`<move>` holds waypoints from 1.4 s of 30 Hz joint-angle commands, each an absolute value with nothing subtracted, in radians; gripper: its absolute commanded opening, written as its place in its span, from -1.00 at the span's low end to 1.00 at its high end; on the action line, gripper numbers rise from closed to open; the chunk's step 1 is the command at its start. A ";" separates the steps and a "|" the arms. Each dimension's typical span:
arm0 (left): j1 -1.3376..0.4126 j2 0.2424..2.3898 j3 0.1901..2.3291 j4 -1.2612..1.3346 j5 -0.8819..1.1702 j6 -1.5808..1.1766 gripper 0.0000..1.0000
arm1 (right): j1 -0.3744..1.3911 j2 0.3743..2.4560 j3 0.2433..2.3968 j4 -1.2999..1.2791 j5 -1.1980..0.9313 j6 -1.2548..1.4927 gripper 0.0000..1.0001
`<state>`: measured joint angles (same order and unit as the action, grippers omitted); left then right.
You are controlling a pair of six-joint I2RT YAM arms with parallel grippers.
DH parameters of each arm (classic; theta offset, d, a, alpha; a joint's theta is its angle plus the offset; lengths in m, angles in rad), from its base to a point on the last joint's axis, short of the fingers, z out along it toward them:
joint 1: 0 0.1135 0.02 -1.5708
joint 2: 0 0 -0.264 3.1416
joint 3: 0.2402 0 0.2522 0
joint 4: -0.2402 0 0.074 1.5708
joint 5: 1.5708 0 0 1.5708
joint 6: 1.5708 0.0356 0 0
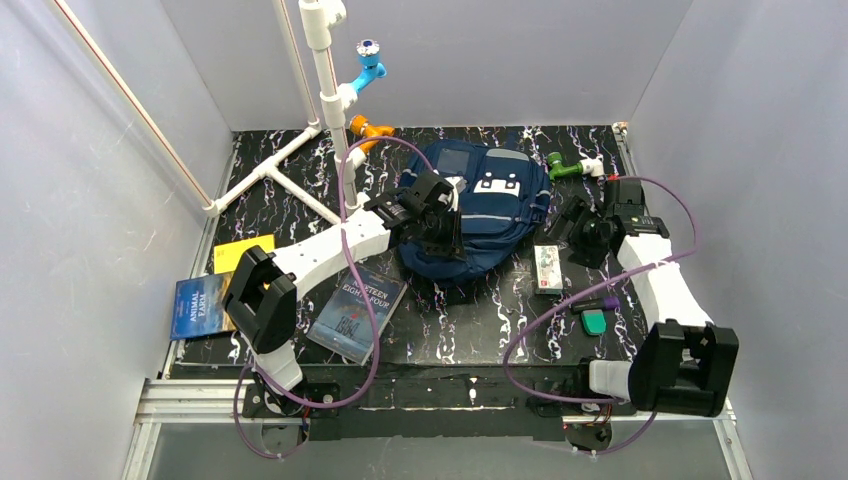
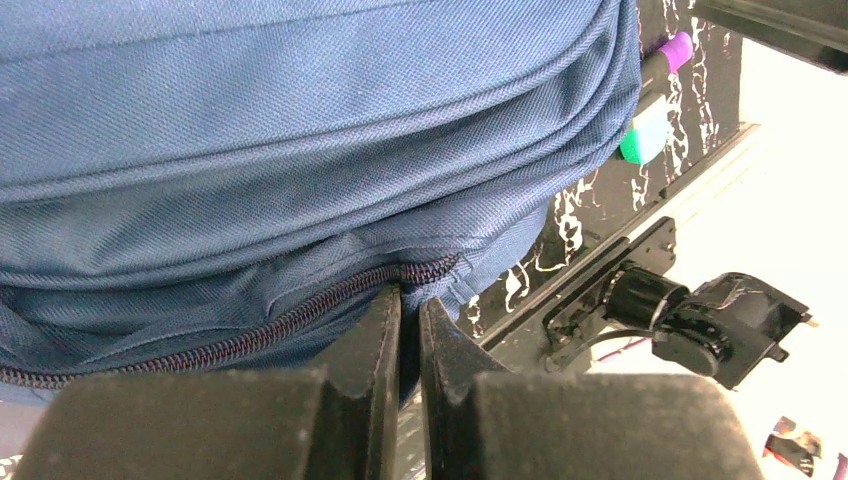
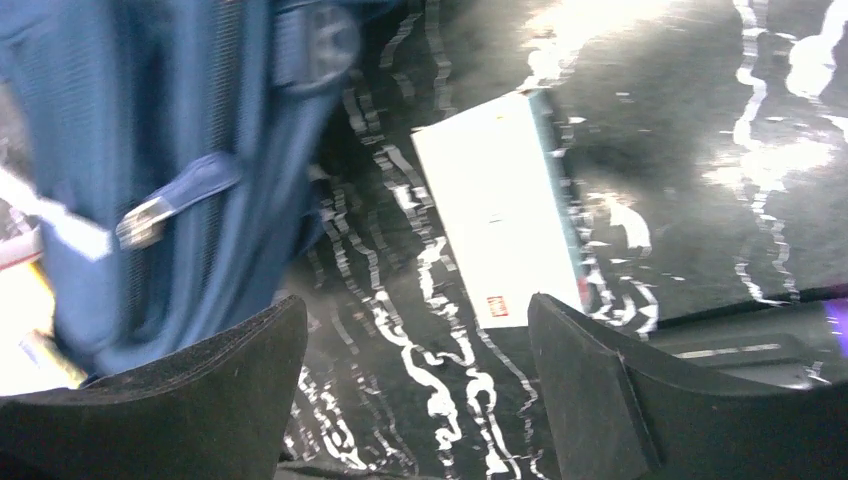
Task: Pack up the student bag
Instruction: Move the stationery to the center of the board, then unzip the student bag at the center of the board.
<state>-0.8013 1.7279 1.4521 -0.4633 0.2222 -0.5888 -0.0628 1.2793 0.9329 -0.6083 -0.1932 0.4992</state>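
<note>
Far out to the left of the left gripper (image 1: 432, 215), an "Animal Farm" book (image 1: 200, 305) and a yellow notebook (image 1: 243, 252) are seen lying on the black marbled table (image 1: 450, 330). A "Nineteen Eighty-Four" paperback (image 1: 357, 312) lies under that arm's forearm. The left gripper (image 2: 410, 300) is pressed against the near-left edge of the student bag (image 1: 490, 210). Its fingers are drawn together to a thin slit, with their tips touching the navy fabric (image 2: 300, 130) just beside the end of a zip. Whether any cloth is pinched cannot be told. The bag is laid flat on the table between the two grippers, with its white dotted patch facing up. The right gripper (image 1: 580, 225) is held just beside the bag's right edge. In the wrist view its fingers (image 3: 415, 310) are spread wide with nothing gripped. The bag's strap side (image 3: 130, 150) is seen past the left finger, and a white box (image 3: 500, 210) lies on the table ahead of the right finger. Behind this gripper, toward its arm's base, a purple-capped marker (image 1: 595, 303) and a small green object (image 1: 595, 322) lie close together.
</note>
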 commanded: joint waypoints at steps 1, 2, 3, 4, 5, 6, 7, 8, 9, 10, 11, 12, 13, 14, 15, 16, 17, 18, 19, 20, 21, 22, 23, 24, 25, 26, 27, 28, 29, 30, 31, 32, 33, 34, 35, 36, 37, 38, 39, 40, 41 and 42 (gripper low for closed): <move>-0.793 1.666 1.406 -0.287 0.270 -0.724 -1.00 | 0.038 1.225 1.005 -0.652 -0.290 0.544 0.80; -0.793 1.667 1.399 -0.276 0.270 -0.737 -1.00 | 0.070 1.212 1.003 -0.634 -0.322 0.580 0.80; -0.793 1.671 1.394 -0.267 0.273 -0.751 -1.00 | 0.105 1.201 0.995 -0.608 -0.340 0.620 0.81; -0.793 1.673 1.391 -0.257 0.277 -0.763 -1.00 | 0.150 1.190 0.981 -0.575 -0.344 0.665 0.82; -0.793 1.676 1.389 -0.247 0.286 -0.776 -1.00 | 0.189 1.177 0.959 -0.533 -0.347 0.716 0.84; -0.793 1.679 1.390 -0.236 0.296 -0.789 -1.00 | 0.226 1.168 0.929 -0.478 -0.351 0.767 0.87; -0.796 1.682 1.391 -0.225 0.306 -0.802 -1.00 | 0.257 1.164 0.890 -0.420 -0.360 0.822 0.88; -0.802 1.682 1.392 -0.214 0.311 -0.813 -1.00 | 0.278 1.170 0.858 -0.362 -0.375 0.864 0.88; -0.812 1.683 1.396 -0.207 0.312 -0.818 -1.00 | 0.291 1.179 0.834 -0.325 -0.388 0.900 0.88; -0.824 1.682 1.405 -0.206 0.307 -0.819 -1.00 | 0.305 1.188 0.821 -0.294 -0.392 0.922 0.86; -0.842 1.679 1.412 -0.206 0.299 -0.815 -1.00 | 0.307 1.195 0.817 -0.284 -0.391 0.929 0.82; -0.862 1.676 1.420 -0.207 0.288 -0.808 -1.00 | 0.307 1.200 0.821 -0.287 -0.386 0.926 0.79; -0.884 1.672 1.427 -0.208 0.275 -0.802 -1.00 | 0.307 1.203 0.831 -0.299 -0.368 0.917 0.77; -0.907 1.670 1.430 -0.210 0.254 -0.794 -1.00 | 0.307 1.205 0.846 -0.317 -0.359 0.901 0.70; -0.935 1.667 1.438 -0.216 0.232 -0.785 -1.00 | 0.307 1.208 0.861 -0.344 -0.344 0.882 0.58; -0.949 1.669 1.447 -0.225 0.214 -0.777 -1.00 | 0.305 1.211 0.873 -0.354 -0.340 0.863 0.43; -0.959 1.676 1.457 -0.236 0.207 -0.768 -1.00 | 0.299 1.215 0.880 -0.357 -0.341 0.850 0.24; -0.965 1.687 1.470 -0.249 0.208 -0.761 -1.00 | 0.287 1.221 0.884 -0.365 -0.346 0.834 -0.07; -0.970 1.695 1.480 -0.263 0.207 -0.756 -1.00 | 0.269 1.227 0.884 -0.367 -0.350 0.823 -0.19; -0.971 1.701 1.485 -0.272 0.204 -0.754 -1.00 | 0.248 1.234 0.881 -0.363 -0.363 0.813 -0.23; -0.971 1.704 1.487 -0.275 0.206 -0.754 -1.00 | 0.227 1.243 0.876 -0.347 -0.382 0.803 -0.30; -0.971 1.708 1.490 -0.275 0.213 -0.754 -1.00 | 0.207 1.251 0.873 -0.332 -0.408 0.791 -0.52; -0.972 1.714 1.495 -0.275 0.220 -0.754 -1.00 | 0.188 1.264 0.877 -0.329 -0.427 0.776 -0.79; -0.972 1.724 1.507 -0.280 0.245 -0.748 -0.91 | 0.171 1.272 0.888 -0.343 -0.433 0.758 -0.97; -0.973 1.732 1.522 -0.291 0.257 -0.742 -0.79 | 0.153 1.280 0.903 -0.361 -0.435 0.738 -0.97; -0.976 1.734 1.530 -0.298 0.260 -0.730 -0.61 | 0.136 1.287 0.918 -0.381 -0.438 0.717 -0.97; -0.978 1.729 1.535 -0.307 0.257 -0.711 -0.39 | 0.116 1.291 0.935 -0.400 -0.441 0.698 -0.97; -0.979 1.716 1.533 -0.317 0.246 -0.689 -0.17 | 0.095 1.293 0.948 -0.412 -0.452 0.682 -0.97; -0.978 1.699 1.530 -0.336 0.225 -0.658 0.02 | 0.067 1.295 0.961 -0.423 -0.471 0.670 -0.97; -0.977 1.675 1.527 -0.363 0.194 -0.616 0.16 | 0.037 1.300 0.976 -0.433 -0.502 0.659 -0.97; -0.976 1.651 1.522 -0.391 0.164 -0.567 0.34 | 0.015 1.306 0.992 -0.439 -0.533 0.646 -0.97; -0.974 1.629 1.519 -0.420 0.136 -0.493 0.52 | -0.016 1.315 1.015 -0.459 -0.558 0.630 -0.97; -0.970 1.606 1.518 -0.448 0.111 -0.442 0.67 | -0.043 1.329 1.045 -0.496 -0.566 0.609 -0.97; -0.962 1.582 1.512 -0.468 0.094 -0.399 0.80 | -0.057 1.342 1.068 -0.527 -0.565 0.587 -0.97; -0.944 1.544 1.499 -0.478 0.083 -0.363 0.92 | -0.068 1.355 1.089 -0.554 -0.559 0.563 -0.97; -0.926 1.515 1.482 -0.484 0.074 -0.340 0.95 | -0.075 1.363 1.098 -0.555 -0.563 0.563 -0.97; -0.907 1.489 1.464 -0.489 0.065 -0.329 0.96 | -0.083 1.368 1.103 -0.548 -0.570 0.572 -0.97; -0.884 1.461 1.439 -0.489 0.054 -0.326 0.96 | -0.091 1.371 1.110 -0.540 -0.574 0.581 -0.97; -0.864 1.436 1.412 -0.484 0.043 -0.330 0.96 | -0.098 1.377 1.117 -0.529 -0.574 0.585 -0.97; -0.848 1.410 1.373 -0.479 0.027 -0.337 0.96 | -0.105 1.393 1.132 -0.529 -0.575 0.581 -0.97; -0.840 1.387 1.345 -0.476 -0.007 -0.345 0.96 | -0.107 1.420 1.151 -0.542 -0.582 0.568 -0.97; -0.838 1.365 1.318 -0.475 -0.036 -0.351 0.96 | -0.107 1.451 1.172 -0.554 -0.602 0.552 -0.97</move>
